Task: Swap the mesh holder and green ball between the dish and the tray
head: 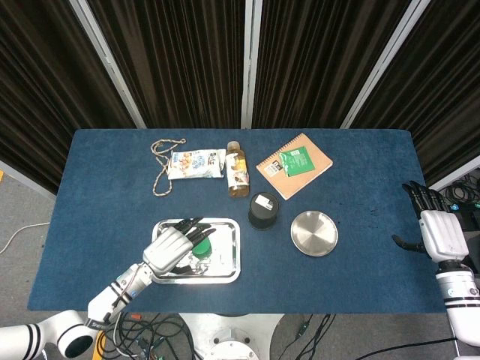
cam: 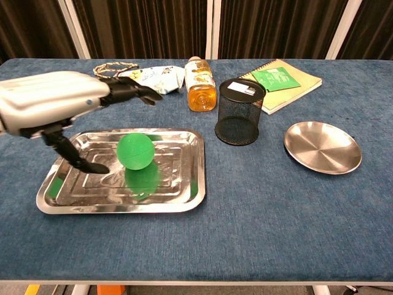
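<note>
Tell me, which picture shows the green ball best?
The chest view. There the green ball sits in plain sight on the tray, with the left hand above and beside it. In the head view, that hand covers the upper part of the ball.

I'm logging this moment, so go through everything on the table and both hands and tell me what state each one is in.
Ball: in the tray, not gripped.
Tray: flat on the table, holds the ball.
Holder: upside down on the table, outside the dish.
Dish: empty.
Left hand: open, over the tray, fingers spread above the ball.
Right hand: open, off the table's right edge.
Bottle: lying on its side.
Notebook: closed, green packet on top.
</note>
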Controlling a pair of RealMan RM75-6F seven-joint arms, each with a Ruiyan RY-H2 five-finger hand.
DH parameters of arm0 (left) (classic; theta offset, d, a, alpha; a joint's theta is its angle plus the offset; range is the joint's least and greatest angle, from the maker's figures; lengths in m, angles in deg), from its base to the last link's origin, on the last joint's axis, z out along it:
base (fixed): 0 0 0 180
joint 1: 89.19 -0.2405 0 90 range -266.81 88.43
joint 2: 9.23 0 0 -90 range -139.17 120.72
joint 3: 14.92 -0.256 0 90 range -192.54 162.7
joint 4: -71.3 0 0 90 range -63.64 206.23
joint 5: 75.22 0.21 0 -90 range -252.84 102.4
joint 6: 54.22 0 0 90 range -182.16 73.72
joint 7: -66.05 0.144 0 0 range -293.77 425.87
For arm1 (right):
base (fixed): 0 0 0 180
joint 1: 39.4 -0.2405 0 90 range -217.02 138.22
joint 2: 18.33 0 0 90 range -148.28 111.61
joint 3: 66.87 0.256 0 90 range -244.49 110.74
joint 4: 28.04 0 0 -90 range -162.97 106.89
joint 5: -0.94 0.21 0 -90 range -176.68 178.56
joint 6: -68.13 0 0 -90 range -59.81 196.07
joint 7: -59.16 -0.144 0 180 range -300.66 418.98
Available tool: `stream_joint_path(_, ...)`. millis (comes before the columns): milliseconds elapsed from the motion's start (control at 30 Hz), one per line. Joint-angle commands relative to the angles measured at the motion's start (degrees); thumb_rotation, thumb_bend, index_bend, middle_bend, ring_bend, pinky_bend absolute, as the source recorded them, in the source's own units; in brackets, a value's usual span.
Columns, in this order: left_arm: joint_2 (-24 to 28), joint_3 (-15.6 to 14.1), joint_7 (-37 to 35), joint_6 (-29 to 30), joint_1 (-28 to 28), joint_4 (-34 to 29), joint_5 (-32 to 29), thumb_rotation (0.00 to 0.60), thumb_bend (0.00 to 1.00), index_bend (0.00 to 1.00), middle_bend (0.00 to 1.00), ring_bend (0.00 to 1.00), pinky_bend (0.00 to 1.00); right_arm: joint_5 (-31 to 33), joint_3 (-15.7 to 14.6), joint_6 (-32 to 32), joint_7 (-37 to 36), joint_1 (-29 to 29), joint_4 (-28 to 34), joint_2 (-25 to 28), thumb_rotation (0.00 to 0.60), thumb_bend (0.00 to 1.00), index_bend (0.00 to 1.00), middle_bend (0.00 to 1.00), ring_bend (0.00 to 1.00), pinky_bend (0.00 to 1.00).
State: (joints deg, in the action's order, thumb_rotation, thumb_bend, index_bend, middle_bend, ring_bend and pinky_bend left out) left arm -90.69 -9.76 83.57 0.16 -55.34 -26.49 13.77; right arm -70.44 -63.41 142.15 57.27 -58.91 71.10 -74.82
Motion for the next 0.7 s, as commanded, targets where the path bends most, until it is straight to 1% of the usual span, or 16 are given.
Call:
stream_joint_path(33, -0.91, 0.65, -0.9, -2.06, 1.96, 1.72, -1.27, 0.6, 0.17, 0.09, 0.11, 0.01, 0.18, 0.04, 0.38, -0.45, 0.01, 0.21, -0.25, -0.08, 0.6, 0.11, 0.0, 0.01, 0.0, 0.0)
stream_joint_path(100, -1.34, 0.76, -1.14, -2.99, 2.88, 2.77, -1.89, 0.6, 0.19, 0.1, 0.12, 0.02, 0.2, 0.03, 0.66, -0.63, -0.13, 0.45, -0.36, 0.03, 0.6, 0.11, 0.0, 0.01, 0.0, 0.0)
stream_joint_path(167, -1.61, 0.62, -1.09, -4.29, 3.7, 3.68, -2.91, 0.6, 0.2, 0.13, 0.13, 0.05, 0.23, -0.33, 0.95, -0.52, -0.46, 0.73, -0.46, 0.14, 0.6, 0.11, 0.0, 0.01, 0.0, 0.0)
stream_joint_path(333, -1.51, -0.01, -0.36, -6.4, 5.14, 4.15, -4.5, 0.6, 0.21, 0.17, 0.17, 0.12, 0.3, -1.18, 1.52, -0.13, -1.62, 1.48, -1.34, -0.06, 0.6, 0.11, 0.0, 0.01, 0.0, 0.0)
stream_joint_path(600, -1.98, -0.29, 0.73, -8.67, 7.43, 5.48, -6.84, 0.6, 0.21, 0.17, 0.17, 0.12, 0.33, -1.52, 2.05, -1.0, -2.42, 2.17, -2.09, -0.35, 0.6, 0.12, 0.0, 0.01, 0.0, 0.0)
stream_joint_path(700, -1.98, -0.46, 0.45, -9.57, 8.15, 5.84, -7.76, 0.6, 0.23, 0.18, 0.18, 0.15, 0.41, -1.58, 2.25, -1.3, -2.57, 2.36, -2.31, -0.36, 0.6, 0.12, 0.0, 0.01, 0.0, 0.0)
